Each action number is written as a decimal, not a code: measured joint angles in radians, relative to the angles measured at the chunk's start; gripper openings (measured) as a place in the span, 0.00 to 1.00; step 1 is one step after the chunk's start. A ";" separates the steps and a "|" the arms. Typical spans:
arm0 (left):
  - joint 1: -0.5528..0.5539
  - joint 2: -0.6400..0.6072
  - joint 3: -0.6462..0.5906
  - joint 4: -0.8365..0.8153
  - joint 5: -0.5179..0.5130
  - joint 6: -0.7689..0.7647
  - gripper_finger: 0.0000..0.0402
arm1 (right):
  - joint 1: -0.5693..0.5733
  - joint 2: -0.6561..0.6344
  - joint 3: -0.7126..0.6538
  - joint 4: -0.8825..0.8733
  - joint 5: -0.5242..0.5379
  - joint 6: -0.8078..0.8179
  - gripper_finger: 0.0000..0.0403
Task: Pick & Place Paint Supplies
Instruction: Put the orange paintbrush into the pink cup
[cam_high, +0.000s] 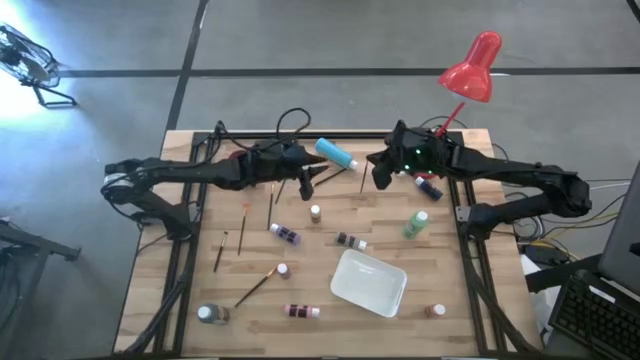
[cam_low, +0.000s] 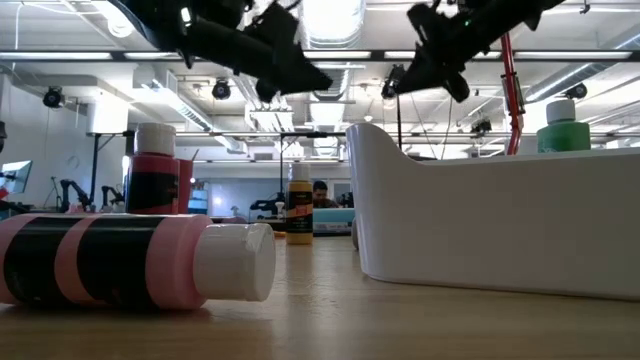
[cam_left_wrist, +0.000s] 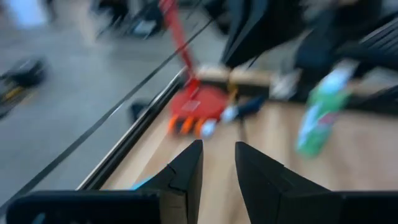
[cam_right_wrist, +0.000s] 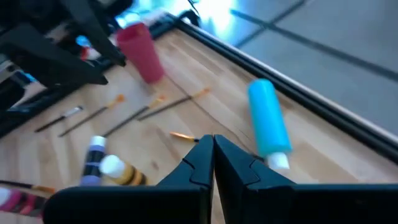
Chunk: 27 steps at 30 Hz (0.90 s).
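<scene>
both arms hang above the far half of the wooden surface (cam_high: 250, 320), their tips facing each other. the left claw (cam_high: 306, 181) is raised off the wood with its 2 fingers (cam_left_wrist: 189, 171) slightly apart and nothing between them. the right claw (cam_high: 380, 176) is also in the air, its jaws pressed together on a thin brush.

between the 2 claws, near the far edge, a blue paint bottle (cam_high: 336, 152) lies on its side. a small yellow bottle (cam_high: 316, 213) stands just in front of the left claw, and a purple bottle (cam_high: 286, 235) lies near it. a dark bottle (cam_high: 350, 241) lies in the middle, just behind a white tray (cam_high: 370, 283). a green bottle (cam_high: 416, 224) sits right of centre, and a dark blue bottle (cam_high: 428, 187) lies under the right arm. a pink and black bottle (cam_high: 300, 311) lies at the near edge, a brown one (cam_high: 434, 311) stands near the right corner, and a clear one (cam_high: 211, 314) sits near the left corner.

thin brushes lie scattered on the left half: 1 with an orange handle (cam_high: 271, 207), 1 dark (cam_high: 242, 228), and a longer one (cam_high: 256, 287) near the front. a red lamp (cam_high: 474, 68) rises behind the right arm.
</scene>
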 joint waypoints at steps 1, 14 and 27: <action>0.006 0.003 -0.003 0.043 0.042 -0.009 0.25 | 0.009 -0.008 0.000 0.011 -0.001 -0.009 0.02; 0.031 0.130 0.061 0.151 0.280 -0.109 0.39 | 0.064 -0.024 0.002 0.127 -0.097 -0.083 0.02; 0.032 0.295 0.232 0.153 0.398 -0.101 0.42 | 0.071 -0.023 0.002 0.128 -0.107 -0.097 0.02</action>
